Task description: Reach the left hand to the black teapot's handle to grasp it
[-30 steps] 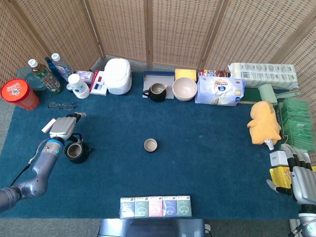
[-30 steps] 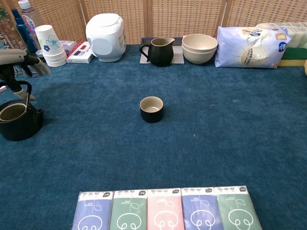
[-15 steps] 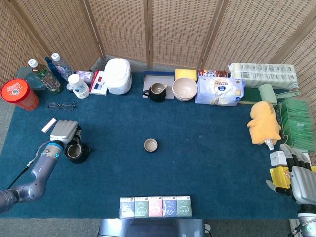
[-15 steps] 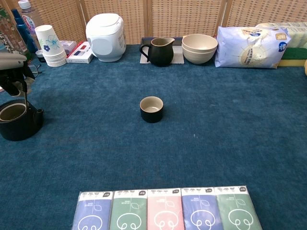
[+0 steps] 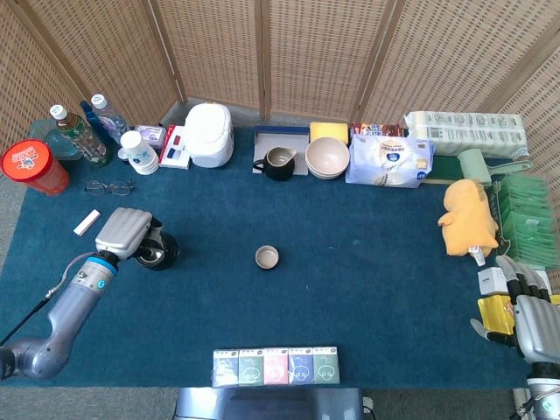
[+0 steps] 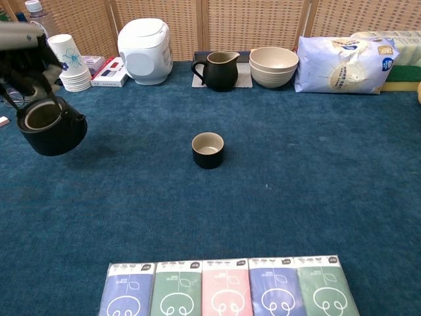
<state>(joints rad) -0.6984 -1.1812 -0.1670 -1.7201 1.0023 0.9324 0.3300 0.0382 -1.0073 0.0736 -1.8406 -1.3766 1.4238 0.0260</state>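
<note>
The black teapot (image 6: 51, 126) hangs tilted above the blue cloth at the left, its mouth open and no lid on it. My left hand (image 6: 25, 58) grips its thin wire handle from above. In the head view the same hand (image 5: 128, 230) covers the handle, and the teapot (image 5: 162, 255) shows just below and right of it. My right hand (image 5: 534, 322) rests at the table's near right corner, fingers apart and holding nothing.
A small black cup (image 6: 208, 149) stands mid-table. Along the back are paper cups (image 6: 68, 63), a white rice cooker (image 6: 144, 41), a black pitcher (image 6: 218, 70), stacked bowls (image 6: 273, 66) and a tissue pack (image 6: 342, 63). Several coloured packets (image 6: 227, 288) line the front edge.
My left hand closed on the teapot's handle, lifted the pot off the cloth and carried it to the right, toward the middle. The right hand has not moved.
</note>
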